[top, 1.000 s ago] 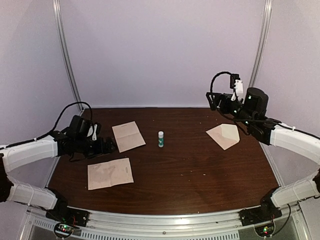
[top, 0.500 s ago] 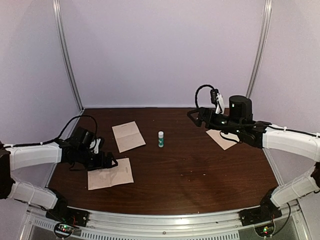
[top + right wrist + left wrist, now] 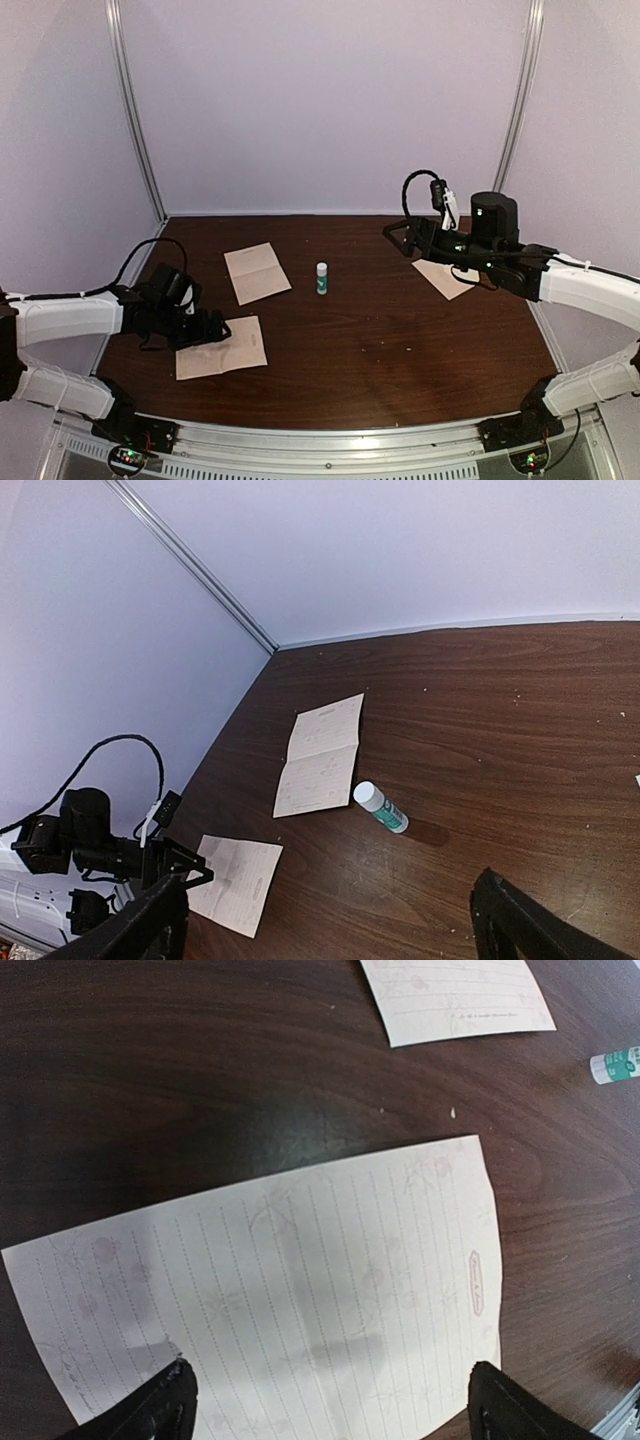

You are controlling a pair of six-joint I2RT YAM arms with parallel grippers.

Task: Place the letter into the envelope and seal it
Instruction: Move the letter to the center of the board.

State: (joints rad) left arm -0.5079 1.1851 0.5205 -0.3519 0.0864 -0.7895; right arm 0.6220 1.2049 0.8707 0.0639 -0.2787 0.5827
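A lined beige letter sheet (image 3: pixel 222 347) lies flat at the near left and fills the left wrist view (image 3: pixel 290 1290). My left gripper (image 3: pixel 212 328) hangs low over the sheet's left part, open. Its fingertips (image 3: pixel 165 1405) straddle the paper (image 3: pixel 330 1405) with nothing between them. The pale envelope (image 3: pixel 447 279) lies at the right, partly hidden under my right arm. My right gripper (image 3: pixel 398 236) is raised above the table to the left of the envelope and is open and empty (image 3: pixel 330 930), looking toward the left arm.
A second, creased beige sheet (image 3: pixel 257 272) lies at the back left (image 3: pixel 322 755) (image 3: pixel 455 1000). A white glue stick with a green label (image 3: pixel 321 278) stands upright near the table's middle (image 3: pixel 380 807) (image 3: pixel 620 1065). Walls close the back and sides.
My left gripper has come toward the near edge and lowered from beside the creased sheet to over the near sheet. My right arm swung left over the envelope, hiding part of it.
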